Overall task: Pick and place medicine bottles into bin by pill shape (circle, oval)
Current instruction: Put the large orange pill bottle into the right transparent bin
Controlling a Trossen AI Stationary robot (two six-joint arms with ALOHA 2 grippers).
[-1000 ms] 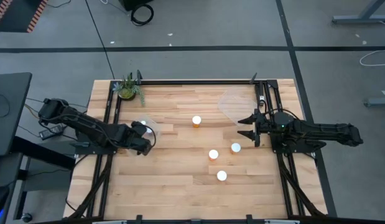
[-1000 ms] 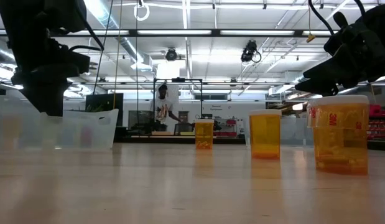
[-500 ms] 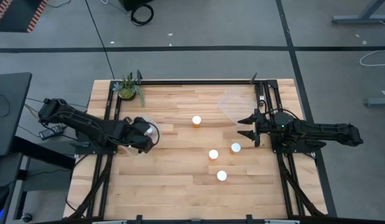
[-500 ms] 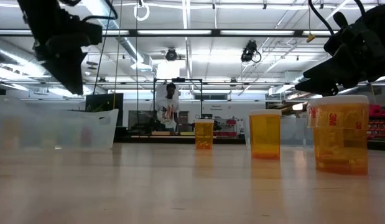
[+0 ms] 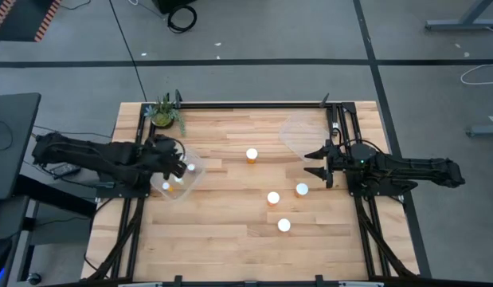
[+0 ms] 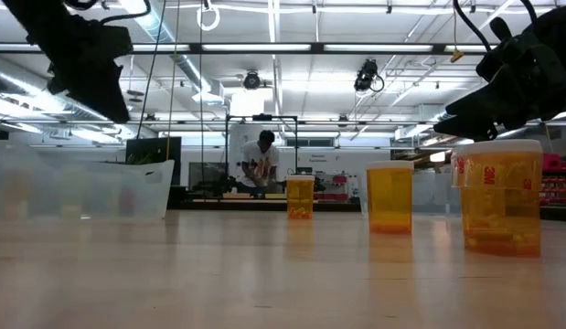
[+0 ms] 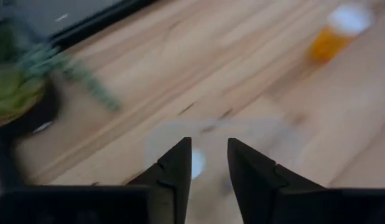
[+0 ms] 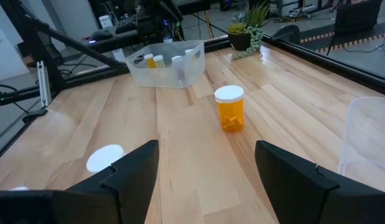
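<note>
Wooden table (image 5: pixel 230 231): my left gripper (image 5: pixel 179 168) is rising over the clear bin (image 5: pixel 179 192), fingers narrowing, empty; my right gripper (image 5: pixel 319 166) is staying half-open beside a bottle (image 5: pixel 302 190).

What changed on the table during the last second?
The left pincer rose over the clear bin and shifted slightly toward the table's back edge. Its fingers narrowed and hold nothing. The right pincer stayed open and empty, and the four bottles on the table did not move.
</note>
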